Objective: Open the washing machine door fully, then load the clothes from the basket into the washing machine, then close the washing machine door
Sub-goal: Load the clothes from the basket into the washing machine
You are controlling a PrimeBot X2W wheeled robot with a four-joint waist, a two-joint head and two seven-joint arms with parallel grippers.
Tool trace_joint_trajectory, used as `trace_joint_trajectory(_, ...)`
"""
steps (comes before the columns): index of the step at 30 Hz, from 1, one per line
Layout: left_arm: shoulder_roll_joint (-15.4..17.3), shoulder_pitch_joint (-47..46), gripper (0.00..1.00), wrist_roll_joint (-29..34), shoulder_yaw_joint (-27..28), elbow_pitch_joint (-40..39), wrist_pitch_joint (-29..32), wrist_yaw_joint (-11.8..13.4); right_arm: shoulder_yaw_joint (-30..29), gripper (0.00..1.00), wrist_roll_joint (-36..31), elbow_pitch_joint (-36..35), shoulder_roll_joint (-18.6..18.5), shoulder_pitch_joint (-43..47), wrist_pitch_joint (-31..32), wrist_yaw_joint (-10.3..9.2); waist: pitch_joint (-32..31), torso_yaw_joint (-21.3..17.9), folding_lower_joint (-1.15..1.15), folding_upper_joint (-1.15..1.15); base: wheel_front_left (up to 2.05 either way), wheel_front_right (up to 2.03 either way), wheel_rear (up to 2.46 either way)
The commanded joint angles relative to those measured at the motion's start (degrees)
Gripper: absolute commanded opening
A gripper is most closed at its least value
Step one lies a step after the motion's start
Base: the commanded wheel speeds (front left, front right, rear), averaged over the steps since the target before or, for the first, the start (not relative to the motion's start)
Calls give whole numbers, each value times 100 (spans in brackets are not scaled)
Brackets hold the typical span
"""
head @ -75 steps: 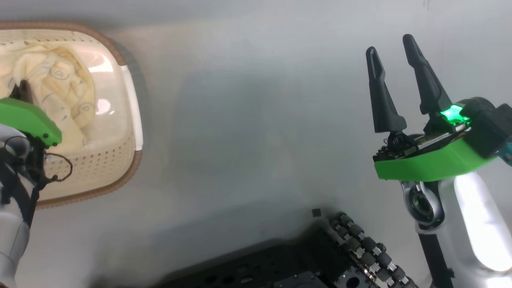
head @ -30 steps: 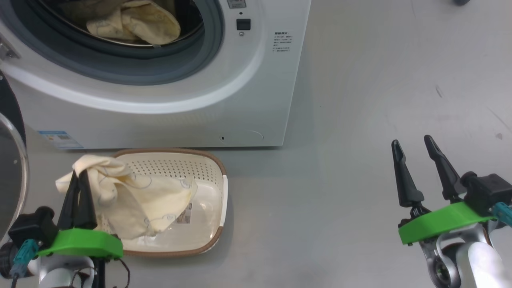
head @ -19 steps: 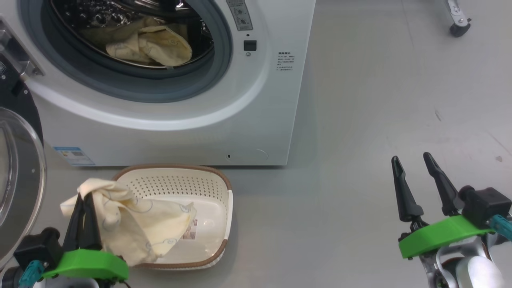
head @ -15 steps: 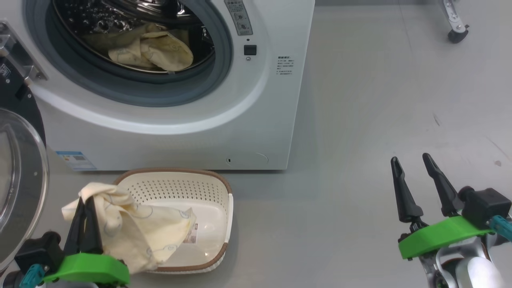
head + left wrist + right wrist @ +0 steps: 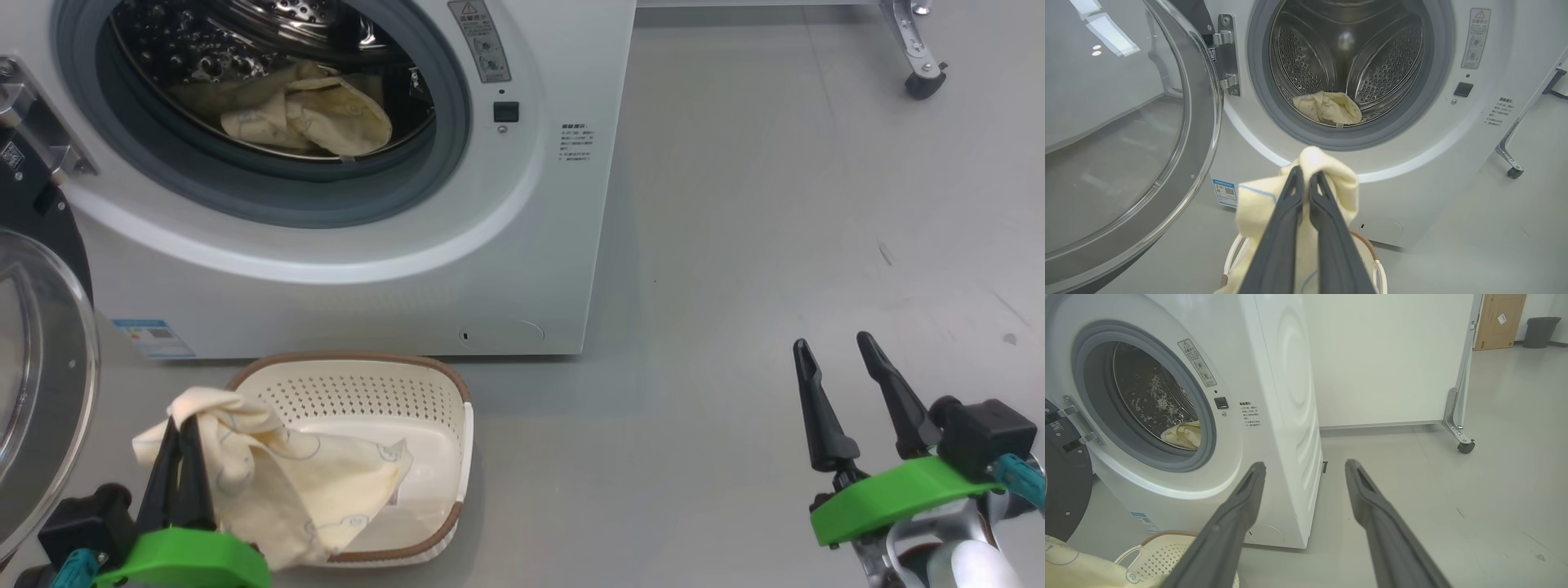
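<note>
Left gripper [image 5: 184, 426] pinching garment [image 5: 277, 482] above basket [image 5: 351, 359]; should lift clear of gasket [image 5: 286, 196], release deep in drum [image 5: 1310, 53]; right gripper [image 5: 831, 341] spread, idle

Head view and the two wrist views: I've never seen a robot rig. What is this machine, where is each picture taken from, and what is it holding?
It is a wheeled robot with two arms, each ending in a two-fingered tool. One picture comes from its head, looking down; the others come from wrist cameras looking along the fingers. On the grey floor stand a white washing machine, its door open, and a cream basket. The left tool is shut on a pale yellow garment over the basket; another garment lies in the drum. The right tool is open and empty.
</note>
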Motion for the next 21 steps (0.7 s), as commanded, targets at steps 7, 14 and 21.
trace_joint_trajectory(7,165,-343,0,2,189,-41,-10,-29,208,100,55,-237,-46,-181,-4,23,73,-128,0,0,0,0,0)
trace_joint_trajectory(14,243,-643,0,-47,200,107,58,-80,294,100,114,-237,-46,-254,-47,23,250,-337,0,0,0,0,0)
trace_joint_trajectory(21,410,-1244,0,-177,238,506,210,-274,442,100,230,-226,-46,-432,-184,23,669,-635,0,0,0,0,0)
